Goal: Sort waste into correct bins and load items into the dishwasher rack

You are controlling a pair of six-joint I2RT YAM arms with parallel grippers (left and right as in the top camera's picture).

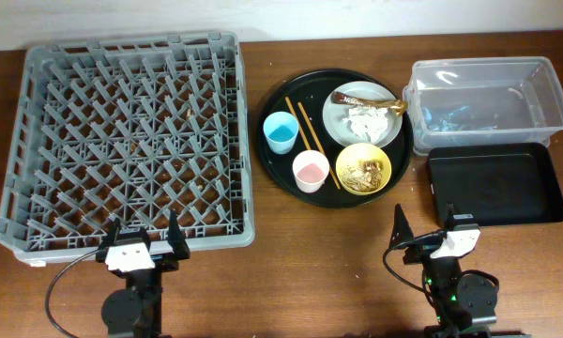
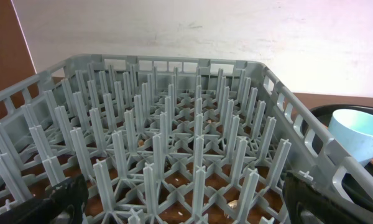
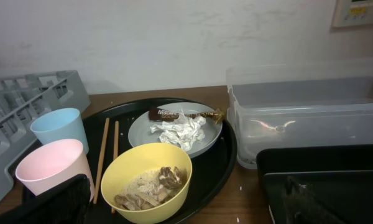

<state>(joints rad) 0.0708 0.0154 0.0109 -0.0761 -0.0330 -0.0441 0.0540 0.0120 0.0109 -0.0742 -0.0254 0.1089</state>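
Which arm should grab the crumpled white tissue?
Right: the right end effector is nearer the crumpled white tissue on the grey-white round plate; the left end effector faces the grey plastic rack.

Grey latticed rack (image 1: 131,141), yellow bowl (image 3: 137,155), blue cup (image 1: 281,132) (and pink cup (image 1: 311,171)).

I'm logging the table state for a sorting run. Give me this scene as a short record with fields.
rack: dishwasher rack, left side, no dishes in it
round tray: holds plate, yellow bowl, blue cup, pink cup, chopsticks
plate load: tissue and brown wrapper
bowl load: food scraps
bins: clear tub behind black tray, far right
hands: left hand and right hand open, holding nothing
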